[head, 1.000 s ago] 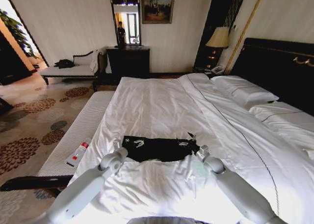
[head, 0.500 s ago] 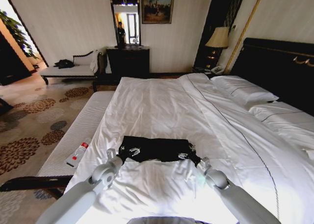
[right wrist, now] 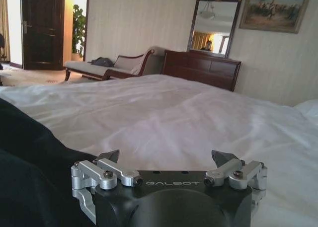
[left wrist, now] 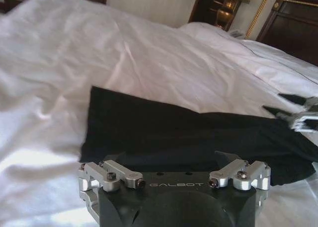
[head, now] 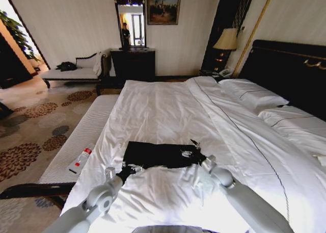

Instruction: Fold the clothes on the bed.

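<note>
Lying folded into a dark band, the black T-shirt sits on the near part of the bed, both hands at its ends.

Left hand rests at the shirt's near left corner; in its wrist view the fingers are spread wide, nothing between them, with the fabric just ahead. Right hand sits at the shirt's right end, fingers also wide apart and holding nothing, dark cloth beside it. White duvet is creased around the garment. A small white bottle with a red cap lies on the padded bench along the bed's left side, well apart from the shirt.
</note>
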`<state>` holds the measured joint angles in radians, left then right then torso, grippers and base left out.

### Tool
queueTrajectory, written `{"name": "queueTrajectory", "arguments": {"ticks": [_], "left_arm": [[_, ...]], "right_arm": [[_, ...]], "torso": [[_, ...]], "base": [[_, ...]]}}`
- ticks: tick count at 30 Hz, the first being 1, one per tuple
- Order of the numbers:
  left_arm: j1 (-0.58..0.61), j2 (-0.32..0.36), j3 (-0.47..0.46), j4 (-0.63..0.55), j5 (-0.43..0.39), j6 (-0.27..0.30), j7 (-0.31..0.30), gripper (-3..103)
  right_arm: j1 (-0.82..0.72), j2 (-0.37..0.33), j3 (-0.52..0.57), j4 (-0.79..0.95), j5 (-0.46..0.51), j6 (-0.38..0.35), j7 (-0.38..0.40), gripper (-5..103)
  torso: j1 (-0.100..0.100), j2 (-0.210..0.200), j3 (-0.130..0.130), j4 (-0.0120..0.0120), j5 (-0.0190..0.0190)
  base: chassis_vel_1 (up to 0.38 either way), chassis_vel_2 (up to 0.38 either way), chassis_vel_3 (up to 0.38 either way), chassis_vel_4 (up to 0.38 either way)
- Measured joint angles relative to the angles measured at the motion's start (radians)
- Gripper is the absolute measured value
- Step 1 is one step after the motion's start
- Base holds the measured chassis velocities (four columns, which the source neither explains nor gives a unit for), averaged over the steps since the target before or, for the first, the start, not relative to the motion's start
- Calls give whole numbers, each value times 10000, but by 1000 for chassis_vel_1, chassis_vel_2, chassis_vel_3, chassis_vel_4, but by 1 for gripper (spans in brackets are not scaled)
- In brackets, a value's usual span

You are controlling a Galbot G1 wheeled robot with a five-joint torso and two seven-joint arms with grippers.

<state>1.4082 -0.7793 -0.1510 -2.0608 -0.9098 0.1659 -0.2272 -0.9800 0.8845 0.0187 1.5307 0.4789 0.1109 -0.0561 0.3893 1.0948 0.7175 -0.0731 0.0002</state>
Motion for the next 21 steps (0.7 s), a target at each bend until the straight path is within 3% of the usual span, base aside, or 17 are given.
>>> {"name": "queueTrajectory", "arguments": {"ticks": [9,12,15,21], "left_arm": [[765,-200,-1336,-909,-56,-22,-224,100],[918,-354,-1731,-1052,-125,-14,-270,100],[1213,-467,-1953,-1203,-63,-12,-268,100],[2030,-885,-2460,-1517,485,-90,-249,100]], "right_arm": [[166,329,-699,-599,-516,87,-55,100],[-488,80,-743,-84,-1701,347,-85,100],[-915,-82,-633,442,-2067,399,-69,100],[-766,-147,-447,998,-1458,164,267,100]], "torso": [[0,0,0,-3,-2],[0,-1,0,-7,-3],[-1,0,0,-7,-2],[-1,0,-1,-3,-3]], "base": [[0,0,0,0],[0,0,0,0],[0,0,0,0],[0,0,0,0]]}}
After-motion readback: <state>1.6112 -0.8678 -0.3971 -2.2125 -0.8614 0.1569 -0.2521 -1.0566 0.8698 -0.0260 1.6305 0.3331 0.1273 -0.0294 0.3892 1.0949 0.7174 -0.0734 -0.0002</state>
